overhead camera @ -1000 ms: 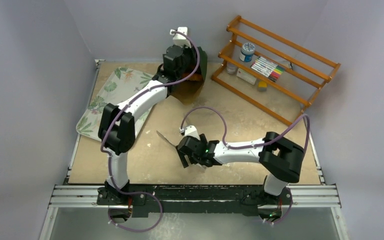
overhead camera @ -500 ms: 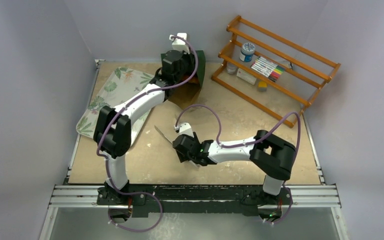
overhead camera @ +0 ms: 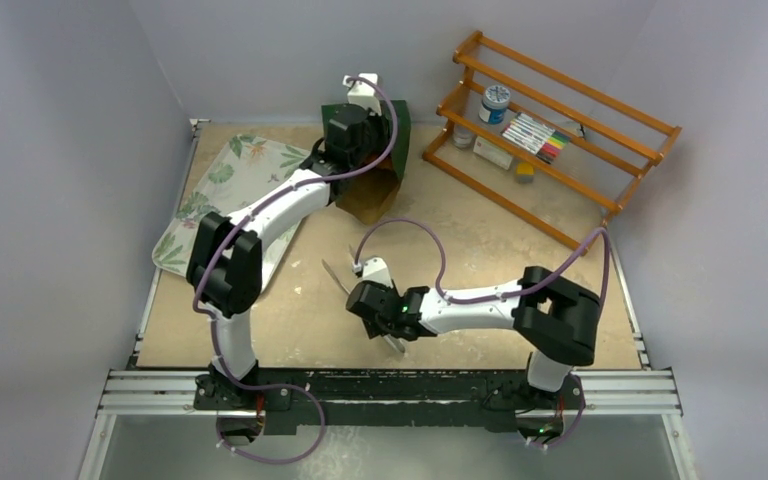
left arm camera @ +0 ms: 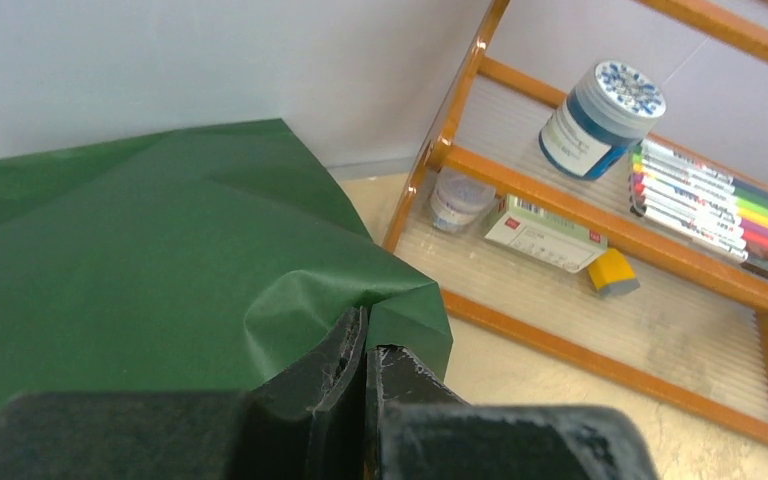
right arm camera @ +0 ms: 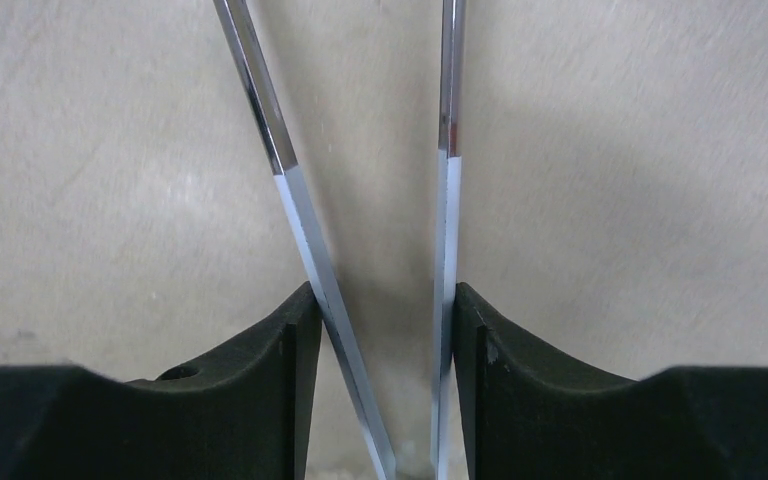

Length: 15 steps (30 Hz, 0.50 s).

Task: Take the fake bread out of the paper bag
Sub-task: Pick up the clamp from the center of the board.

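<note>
Green paper bag (left arm camera: 160,250) edge, apparently nipped in closed left gripper (left arm camera: 365,350); tongs (right arm camera: 298,215) clasped in right gripper (right arm camera: 382,300).

The top external view is fixed high behind the near edge of the counter (overhead camera: 480,240). It looks down and forward over the whole surface at long range.

The left wrist view sits just behind the left tool (left arm camera: 365,375). It faces the paper bag (left arm camera: 160,270) and the wooden rack (left arm camera: 610,368) at close range. The top view covers both.

The right wrist view looks down past the right tool (right arm camera: 380,310) onto the counter from very near. Its tongs (right arm camera: 295,200) also appear in the top view.
</note>
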Each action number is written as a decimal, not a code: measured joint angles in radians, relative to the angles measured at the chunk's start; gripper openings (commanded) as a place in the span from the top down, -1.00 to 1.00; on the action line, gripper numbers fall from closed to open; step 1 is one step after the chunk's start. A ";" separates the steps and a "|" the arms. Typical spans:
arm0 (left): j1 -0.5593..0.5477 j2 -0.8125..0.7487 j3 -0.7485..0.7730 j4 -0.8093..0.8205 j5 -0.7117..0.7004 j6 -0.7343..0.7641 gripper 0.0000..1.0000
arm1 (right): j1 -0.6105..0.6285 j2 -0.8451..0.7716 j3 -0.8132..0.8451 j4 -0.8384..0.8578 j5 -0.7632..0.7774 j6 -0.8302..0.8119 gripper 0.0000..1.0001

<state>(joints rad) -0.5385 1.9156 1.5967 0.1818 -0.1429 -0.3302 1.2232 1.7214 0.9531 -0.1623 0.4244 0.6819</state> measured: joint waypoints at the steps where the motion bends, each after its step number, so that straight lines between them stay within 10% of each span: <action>1: 0.000 -0.003 -0.007 -0.004 0.003 0.000 1.00 | 0.010 -0.006 0.000 -0.020 -0.002 0.012 0.12; 15: 0.000 -0.030 -0.121 -0.023 0.033 -0.018 1.00 | 0.065 -0.195 0.000 -0.227 -0.002 0.154 0.16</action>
<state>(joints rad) -0.5385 1.8858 1.4761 0.1593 -0.1097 -0.3477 1.2881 1.5265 0.9535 -0.3893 0.4229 0.8356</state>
